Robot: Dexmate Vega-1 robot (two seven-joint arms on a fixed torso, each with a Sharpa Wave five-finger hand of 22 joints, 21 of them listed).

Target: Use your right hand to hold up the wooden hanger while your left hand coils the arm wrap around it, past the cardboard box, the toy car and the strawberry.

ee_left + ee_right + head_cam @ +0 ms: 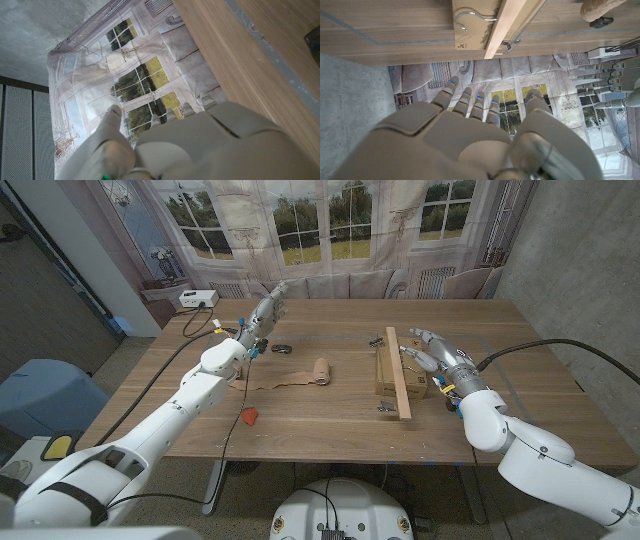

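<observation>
While hanger rests on box, strawberry lies apart.

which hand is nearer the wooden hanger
Right. The right hand is open just beside the wooden hanger, which lies on the cardboard box. The left hand is raised far across the table.

Matt wooden table, pale wooden hanger (shiny metal hook), brown cardboard box
</observation>
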